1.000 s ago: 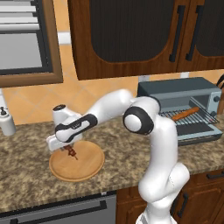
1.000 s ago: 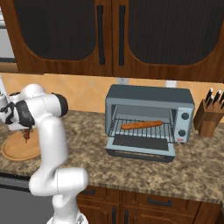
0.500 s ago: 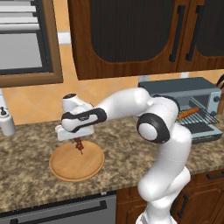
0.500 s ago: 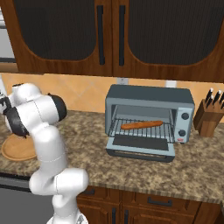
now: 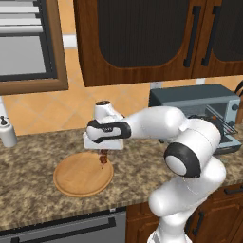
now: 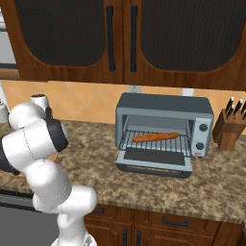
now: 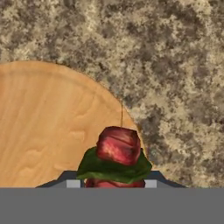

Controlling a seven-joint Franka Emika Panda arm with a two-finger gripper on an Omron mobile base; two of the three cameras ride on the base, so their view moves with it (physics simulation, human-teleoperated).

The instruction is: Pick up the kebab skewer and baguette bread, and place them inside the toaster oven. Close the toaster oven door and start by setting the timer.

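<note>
Two dark fingers of the white arm's gripper (image 5: 103, 153) are closed on the short kebab skewer of dark red and green chunks (image 5: 103, 159), hung just above the round wooden plate (image 5: 76, 178). Fingertips are mostly hidden behind the chunks.

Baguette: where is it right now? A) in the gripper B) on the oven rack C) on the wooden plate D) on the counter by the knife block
B: the baguette lies on the wire rack inside the open toaster oven, while the gripper holds the skewer above the plate.
</note>
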